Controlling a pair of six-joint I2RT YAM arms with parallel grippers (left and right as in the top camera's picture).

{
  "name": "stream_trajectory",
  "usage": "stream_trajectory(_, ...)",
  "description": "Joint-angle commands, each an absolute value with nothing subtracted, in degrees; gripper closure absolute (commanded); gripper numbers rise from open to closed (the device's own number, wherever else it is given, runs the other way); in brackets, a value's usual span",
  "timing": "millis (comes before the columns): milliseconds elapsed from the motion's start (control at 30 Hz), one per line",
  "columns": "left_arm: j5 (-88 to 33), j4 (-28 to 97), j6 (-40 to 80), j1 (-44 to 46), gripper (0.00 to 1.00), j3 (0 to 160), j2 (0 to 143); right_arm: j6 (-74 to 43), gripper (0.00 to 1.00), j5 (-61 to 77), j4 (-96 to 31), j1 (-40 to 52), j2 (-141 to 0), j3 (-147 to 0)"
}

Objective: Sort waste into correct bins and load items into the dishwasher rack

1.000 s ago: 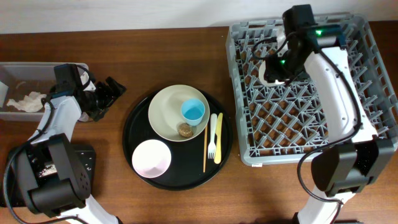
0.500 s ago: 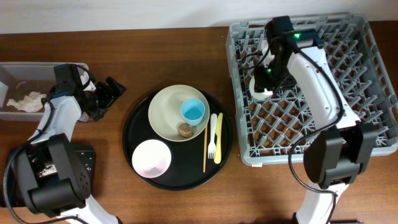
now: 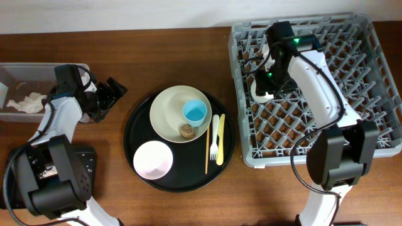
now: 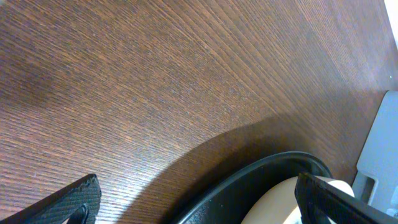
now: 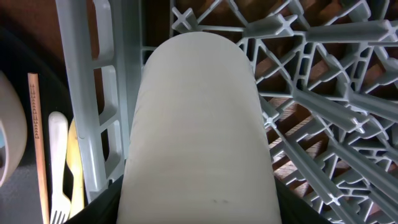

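My right gripper (image 3: 264,86) is shut on the small white cup (image 3: 258,95), holding it over the left side of the grey dishwasher rack (image 3: 314,129). In the right wrist view the white cup (image 5: 199,124) fills the middle, above the rack's pegs (image 5: 311,93). My left gripper (image 3: 110,96) stands open and holds nothing, over the bare table beside the clear tub (image 3: 25,74), which holds a crumpled napkin (image 3: 24,103). The cream plate (image 3: 171,116) carries the light blue cup (image 3: 195,112) and a brown lump (image 3: 186,130).
The round black tray (image 3: 134,129) also bears the pink bowl (image 3: 153,159), white fork (image 3: 214,137), yellow knife (image 3: 221,139) and wooden stick (image 3: 207,149). The left wrist view shows the tray's rim (image 4: 267,180) between the open fingertips (image 4: 62,202).
My right arm has lowered the white cup over the left side of the rack. The left arm has not moved.
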State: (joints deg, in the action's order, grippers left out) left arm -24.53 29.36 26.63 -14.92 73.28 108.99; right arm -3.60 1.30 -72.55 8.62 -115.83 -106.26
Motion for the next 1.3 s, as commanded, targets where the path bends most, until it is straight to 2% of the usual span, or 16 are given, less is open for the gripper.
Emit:
stream_trajectory(0,-23.97,29.23,26.06,-15.18,0.01,73.28,109.30,-3.38,0.66,0.80,-72.38,8.99,-115.90,-105.95)
stream_trajectory(300,-23.97,29.23,26.09,-15.18,0.01,73.28,109.30,-3.38,0.65,0.82,-67.24,8.99,-115.90,-100.99)
stream_trajectory(333,-23.97,29.23,26.09,-15.18,0.01,73.28,109.30,-3.38,0.54,0.80,-67.16,8.99,-115.90,-100.99)
stream_trajectory(367,-23.97,29.23,26.09,-15.18,0.01,73.28,109.30,-3.38,0.37,0.82,-67.18,8.99,-115.90,-100.99)
stream_trajectory(400,-23.97,29.23,26.09,-15.18,0.01,73.28,109.30,-3.38,0.26,0.80,-67.22,8.99,-115.90,-100.99)
stream_trajectory(433,-23.97,29.23,26.09,-15.18,0.01,73.28,109.30,-3.38,0.18,0.80,-67.24,8.99,-115.90,-100.99)
stream_trajectory(467,-23.97,29.23,26.09,-15.18,0.01,73.28,109.30,-3.36,0.15,0.80,-67.46,8.99,-115.87,-101.06)
stream_trajectory(567,-23.97,29.23,26.09,-15.18,0.01,73.28,109.30,-3.16,0.13,0.80,-68.69,8.95,-115.81,-102.26)
stream_trajectory(800,-23.97,29.23,26.09,-15.18,0.01,73.28,109.30,-3.42,0.12,1.69,-93.30,8.95,-114.34,-131.44)
stream_trajectory(833,-23.94,29.26,26.09,-15.18,0.01,73.28,109.30,-3.42,0.10,1.96,-94.21,8.95,-114.34,-131.72)
stream_trajectory(867,-23.97,29.23,26.09,-15.18,0.01,73.28,109.30,-3.42,0.01,1.89,-94.39,8.95,-114.37,-131.70)
stream_trajectory(1033,-26.57,28.77,26.37,-15.18,0.01,73.28,109.30,-3.42,0.02,1.91,-95.61,8.95,-114.37,-131.70)
stream_trajectory(1067,-38.79,24.62,28.10,-15.16,0.01,73.63,109.27,-3.40,0.02,1.89,-94.98,8.95,-114.37,-131.70)
stream_trajectory(1100,-43.11,24.32,28.93,-15.18,0.01,75.26,109.25,-3.40,0.02,1.91,-94.76,8.95,-114.37,-131.70)
stream_trajectory(1267,-42.17,29.50,28.88,-14.87,0.01,79.70,98.67,-3.42,0.02,1.91,-94.78,8.95,-114.37,-131.70)
